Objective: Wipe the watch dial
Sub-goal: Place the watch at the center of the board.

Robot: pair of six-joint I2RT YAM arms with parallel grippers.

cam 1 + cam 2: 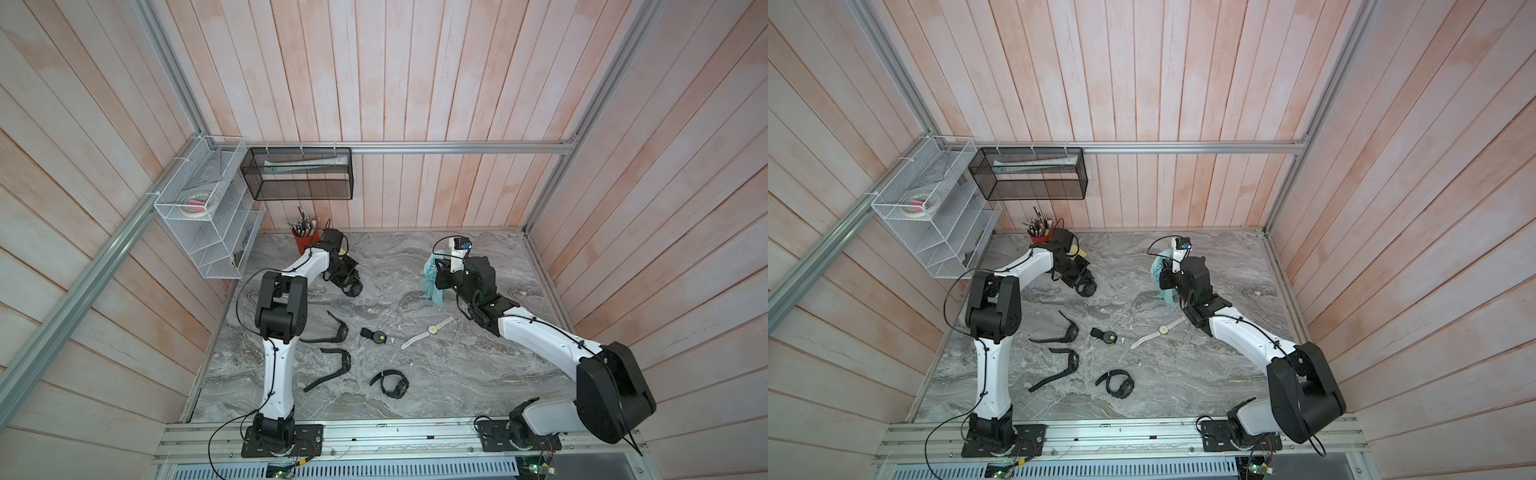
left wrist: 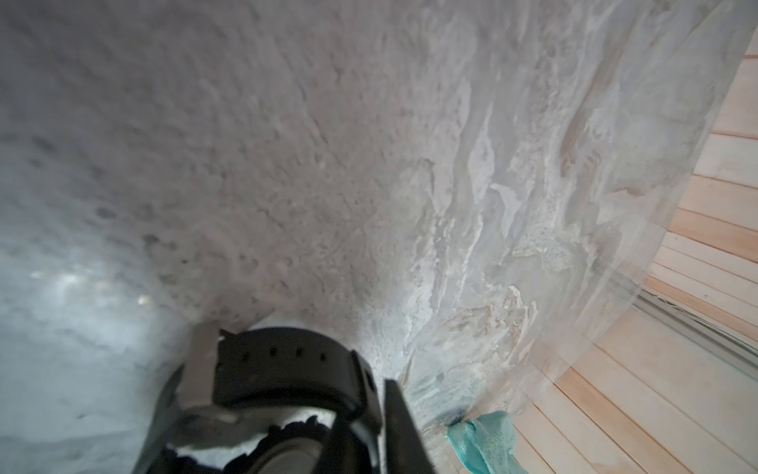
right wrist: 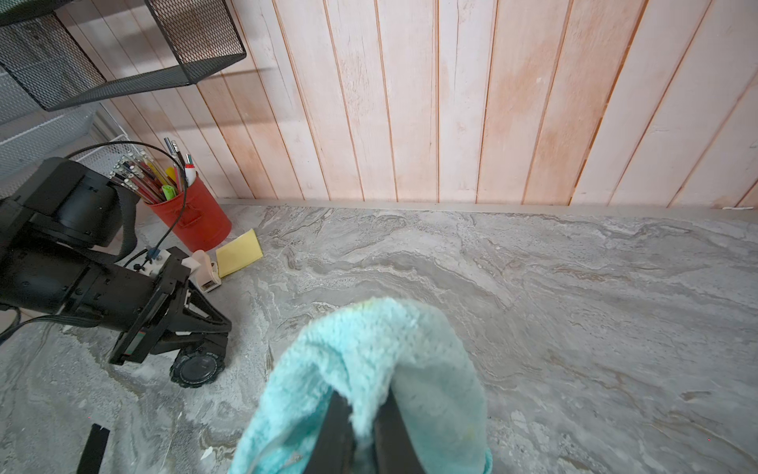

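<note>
Back-left of table, by red cup w/ pens & pencils: L claw, tips down at table level. Jaws part-open, astride black watch. In L wrist view, strap across the gap, hard against grey finger. Sliver of table visible btwn strap & black finger, so loose on that side. Watch resting on table, stood on edge, dial turned toward R wrist cam. Near cup & yellow pad, touching neither.

Back-right: R claw held above table, jaws nearly together, pinched on teal cloth. Cloth bunched over tips, rest hanging down in both top views. Touching table or not: can't tell. Cloth well apart from watch, bare table btwn.

Mid-table, away from both claws: white watch laid flat, strap out straight. Small dial near it, black, short strap. Nearer L arm: two spare watches, black, straps splayed open. Toward front: looped watch, black, strap fastened in a ring.

On back wall: mesh shelf, black. On L wall: wire rack, white, several tiers.
</note>
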